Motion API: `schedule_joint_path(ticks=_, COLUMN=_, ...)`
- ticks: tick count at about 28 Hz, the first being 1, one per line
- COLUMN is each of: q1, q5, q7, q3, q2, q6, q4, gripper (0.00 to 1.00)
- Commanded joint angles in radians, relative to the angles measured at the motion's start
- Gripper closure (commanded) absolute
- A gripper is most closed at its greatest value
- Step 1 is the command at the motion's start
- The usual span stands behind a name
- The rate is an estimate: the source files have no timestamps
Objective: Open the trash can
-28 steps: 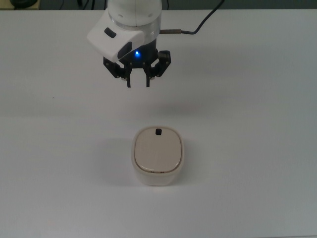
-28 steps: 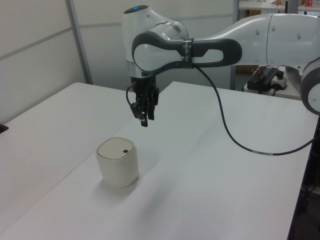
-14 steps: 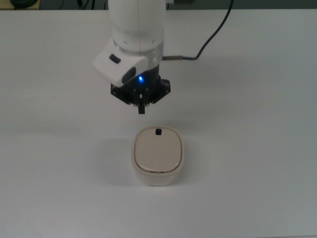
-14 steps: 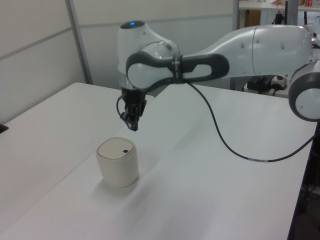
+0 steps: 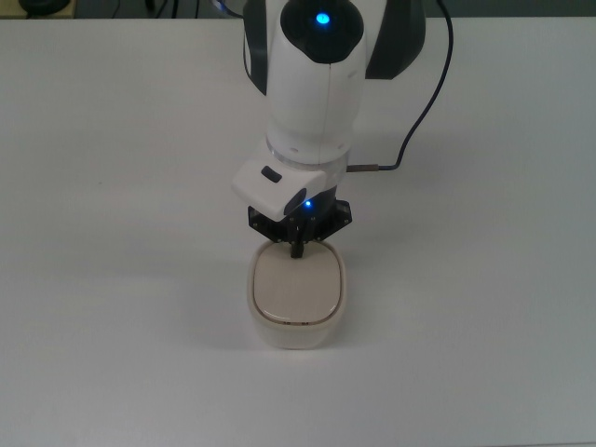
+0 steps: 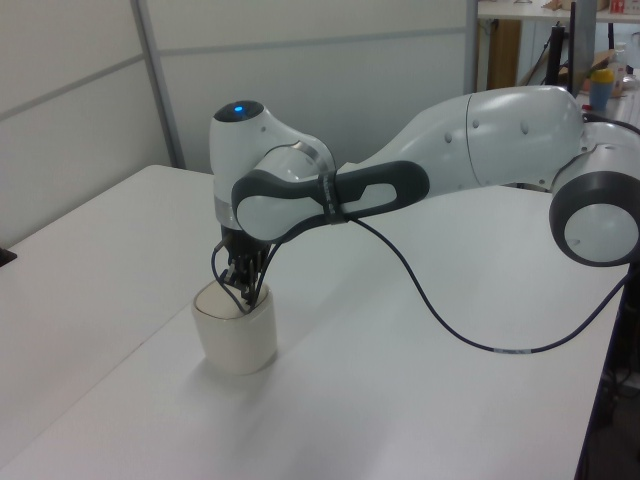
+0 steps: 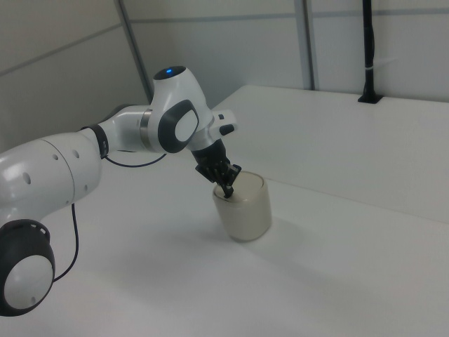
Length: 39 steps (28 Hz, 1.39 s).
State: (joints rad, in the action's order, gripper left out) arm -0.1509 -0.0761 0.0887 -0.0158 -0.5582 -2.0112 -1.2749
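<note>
The trash can (image 5: 296,300) is a small cream-white bin with a flat beige lid, standing on the white table; it also shows as the trash can (image 6: 238,338) and the trash can (image 7: 245,209). My gripper (image 5: 298,249) points straight down with its fingers shut together, the tips resting on the lid's far edge in the top view. The tips cover the lid's small black button. In the left view the gripper (image 6: 246,291) sits on the bin's top rim, and the right view shows the gripper (image 7: 226,188) touching the same edge. The lid lies flat.
A black cable (image 5: 416,121) runs from the arm across the table behind the bin, seen also as the cable (image 6: 470,335). White table (image 5: 112,279) surface surrounds the bin. A black post (image 7: 367,56) stands at the table's far side in the right view.
The arm has come forward and down from behind the bin onto its lid. The fingers, apart one second ago, closed half a second ago and now cover the button.
</note>
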Motion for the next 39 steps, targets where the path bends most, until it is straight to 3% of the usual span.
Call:
schedule_joint_path(ticks=1, q1=-0.013, q5=-0.017, q7=0.025, q3=-0.012, q2=0.012, q6=-0.020, q4=-0.017, gripper=1.00)
schedule_joint_path(ticks=29, q1=-0.013, q5=-0.021, q7=0.016, q3=-0.012, q2=-0.026, q6=-0.018, q4=-0.027, gripper=1.00)
schedule_joint_path(ticks=35, q1=-0.009, q5=-0.005, q7=0.023, q3=-0.016, q2=0.047, q6=0.014, q4=-0.023, gripper=1.00)
schedule_joint_path(ticks=39, q1=0.001, q5=0.015, q7=0.025, q3=-0.026, q2=0.119, q6=0.116, q4=-0.015, gripper=1.00)
